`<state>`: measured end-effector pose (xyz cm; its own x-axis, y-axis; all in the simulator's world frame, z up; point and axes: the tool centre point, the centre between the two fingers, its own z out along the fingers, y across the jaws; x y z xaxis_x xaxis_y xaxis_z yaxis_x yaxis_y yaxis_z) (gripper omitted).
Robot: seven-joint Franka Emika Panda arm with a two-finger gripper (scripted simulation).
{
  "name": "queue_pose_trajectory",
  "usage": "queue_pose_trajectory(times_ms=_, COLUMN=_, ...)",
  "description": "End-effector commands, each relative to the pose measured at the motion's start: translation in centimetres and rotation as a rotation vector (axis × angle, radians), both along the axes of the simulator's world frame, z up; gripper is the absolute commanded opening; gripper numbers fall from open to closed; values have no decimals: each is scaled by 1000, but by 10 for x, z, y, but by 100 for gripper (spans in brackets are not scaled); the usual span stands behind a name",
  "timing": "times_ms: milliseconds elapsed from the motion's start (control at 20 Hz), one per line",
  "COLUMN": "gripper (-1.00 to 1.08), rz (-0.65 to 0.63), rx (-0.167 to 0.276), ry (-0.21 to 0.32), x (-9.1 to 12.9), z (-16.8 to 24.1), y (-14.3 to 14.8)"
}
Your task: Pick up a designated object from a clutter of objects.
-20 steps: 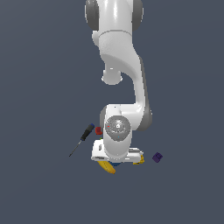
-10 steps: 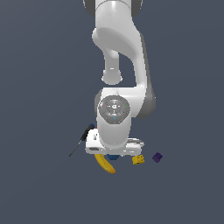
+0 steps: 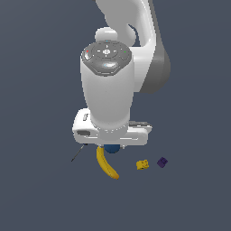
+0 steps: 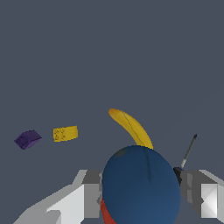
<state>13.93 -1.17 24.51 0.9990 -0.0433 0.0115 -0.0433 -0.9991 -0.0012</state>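
Observation:
The blue ball (image 4: 141,186) sits between my gripper (image 4: 142,197) fingers (image 4: 91,193), close under the wrist camera. In the exterior view the ball (image 3: 112,148) hangs just beneath the white hand, above the floor. The gripper is shut on it. The yellow banana (image 3: 106,164) lies below, also in the wrist view (image 4: 131,127). The screwdriver (image 4: 188,152) lies beside it; its tip shows in the exterior view (image 3: 77,154). A red sliver of the drill-like thing (image 4: 105,213) shows under the ball; the arm hides it in the exterior view.
A small yellow block (image 3: 142,164) and a small purple cube (image 3: 162,162) lie on the dark floor to the exterior view's right of the banana. Both show in the wrist view, block (image 4: 65,133) and cube (image 4: 27,139).
The arm has risen and come toward the exterior camera with the blue ball between the fingers. The banana, block and cube have stayed in place.

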Motion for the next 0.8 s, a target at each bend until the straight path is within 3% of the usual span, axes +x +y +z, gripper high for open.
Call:
queue_pose_trajectory(times_ms=0, gripper=-100, rz=0, rx=0, ry=2, x=-2, z=29, y=-4)
queue_pose_trajectory(times_ms=350, gripper=-100, rz=0, rx=0, ry=8, x=-3, z=95, y=-14)
queue_pose_trajectory(times_ms=750, gripper=-100, rz=0, rx=-1, ry=11, x=-2, z=135, y=-20)
